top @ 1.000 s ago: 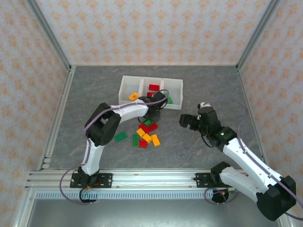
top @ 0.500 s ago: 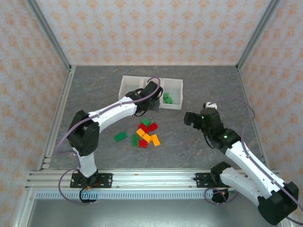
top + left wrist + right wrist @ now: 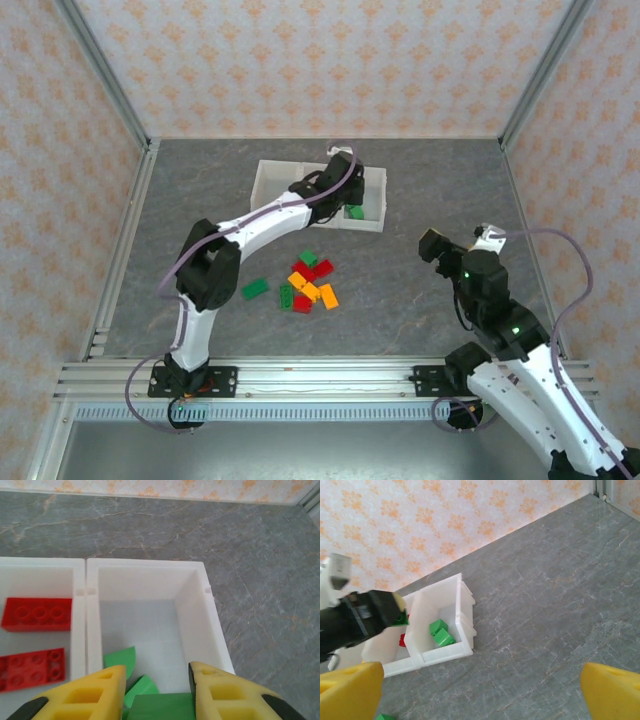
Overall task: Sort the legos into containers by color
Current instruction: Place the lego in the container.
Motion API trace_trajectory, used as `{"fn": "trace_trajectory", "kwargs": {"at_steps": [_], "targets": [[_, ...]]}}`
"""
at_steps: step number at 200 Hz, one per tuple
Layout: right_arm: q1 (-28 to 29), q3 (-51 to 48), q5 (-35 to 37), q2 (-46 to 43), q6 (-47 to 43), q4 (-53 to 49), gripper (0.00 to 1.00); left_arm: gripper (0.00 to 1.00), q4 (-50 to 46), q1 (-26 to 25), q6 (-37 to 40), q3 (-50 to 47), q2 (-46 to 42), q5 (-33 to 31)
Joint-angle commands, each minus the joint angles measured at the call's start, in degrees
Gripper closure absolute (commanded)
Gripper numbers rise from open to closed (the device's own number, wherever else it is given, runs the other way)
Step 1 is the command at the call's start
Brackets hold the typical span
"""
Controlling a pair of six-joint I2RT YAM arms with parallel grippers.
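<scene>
We see our left claw (image 3: 156,682) clenched on a green brick (image 3: 161,706) above the right bin (image 3: 214,630) of the white tray (image 3: 266,178), right claw (image 3: 480,675) spread wide over the table (image 3: 545,605), loose bricks (image 3: 310,283) heaped near the tray

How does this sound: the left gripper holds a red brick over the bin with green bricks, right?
Not quite. The left gripper holds a green brick, not red, over the bin with green bricks; the left wrist view shows it.

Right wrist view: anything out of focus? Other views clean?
Right wrist: right fingers soft at the bottom corners, containers fairly sharp. Left wrist: crisp, green brick between the left fingers. Top external: even light, no glare on the table.
</scene>
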Motion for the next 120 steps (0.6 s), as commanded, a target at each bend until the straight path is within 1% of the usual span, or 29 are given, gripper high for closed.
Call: {"fn": "trace_trajectory", "kwargs": {"at_steps": [1,22,36,50,75,91,108,113,116,120], "targets": [[0.04,0.98,-0.90,0.74,-0.26,-0.08,0.00,0.82,5.05,-0.39,-2.56,4.44,3.69,-2.40],[0.05,0.64,-1.70,1.51,-0.72,0.58,0.00,0.81,6.31,-0.39,-2.83,6.44,5.98,-3.50],[0.05,0.33,-2.58,1.65,-0.82,1.18,0.00,0.71,7.86,-0.39,-2.70,6.50,6.65,-4.03],[0.05,0.14,-3.35,1.65,-1.07,1.57,0.00,0.64,8.51,-0.39,-2.68,6.63,7.02,-5.00],[0.05,-0.19,-3.73,1.78,-1.49,2.12,0.00,0.49,9.13,-0.37,-2.23,6.31,6.28,-5.92],[0.05,-0.31,-3.83,2.15,-1.57,2.29,0.00,0.33,9.88,-0.39,-1.58,5.14,4.81,-6.17],[0.05,-0.30,-4.05,2.51,-1.63,2.30,0.00,0.19,10.37,-0.47,-0.49,3.48,2.52,-6.13],[0.05,-0.31,-4.13,2.60,-1.65,2.30,0.00,0.13,10.58,-0.43,-0.13,2.93,1.75,-5.95],[0.05,-0.31,-4.16,2.66,-1.68,2.30,0.00,0.03,10.67,-0.47,-0.07,2.53,1.27,-5.99],[0.05,-0.27,-4.25,2.75,-1.68,2.25,0.00,0.01,10.79,-0.48,0.05,2.06,0.61,-5.93]]}}
